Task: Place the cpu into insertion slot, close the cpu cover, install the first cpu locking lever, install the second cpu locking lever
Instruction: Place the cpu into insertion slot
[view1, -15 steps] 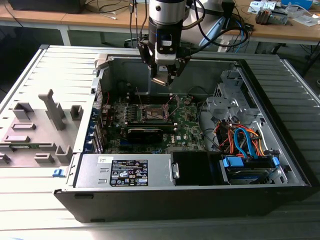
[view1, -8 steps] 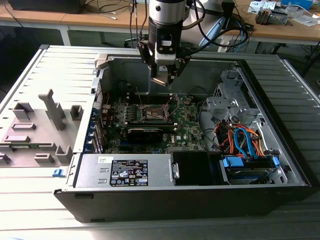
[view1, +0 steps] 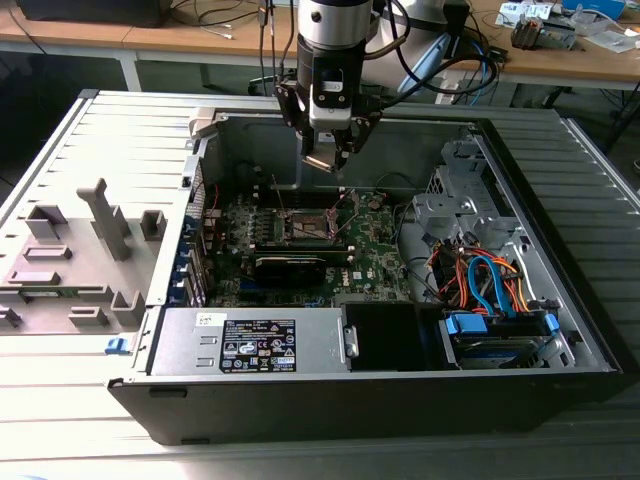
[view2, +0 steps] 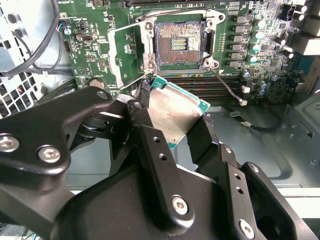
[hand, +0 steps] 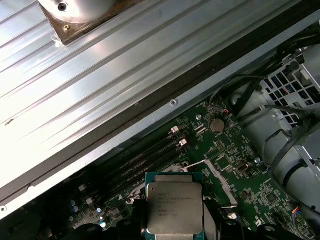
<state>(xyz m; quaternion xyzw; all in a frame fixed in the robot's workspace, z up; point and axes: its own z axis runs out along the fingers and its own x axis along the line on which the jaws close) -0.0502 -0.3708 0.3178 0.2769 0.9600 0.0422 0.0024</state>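
In the exterior view my gripper hangs inside the open computer case, above the motherboard. It is shut on the cpu, a thin square chip with a silver lid and green edge, held tilted between the black fingers. The cpu's lid faces the camera in the first wrist view. The insertion slot lies bare a short way beyond the chip, its brownish contact field showing. The cpu cover stands flipped open beside the slot. A thin wire locking lever sticks out free from the slot's corner. The slot sits below the gripper.
A black card lies just in front of the slot. The power supply sits at the case front, and a drive cage with coloured cables is on the exterior view's right. Memory slots run beside the socket. A grey fixture stands outside the case.
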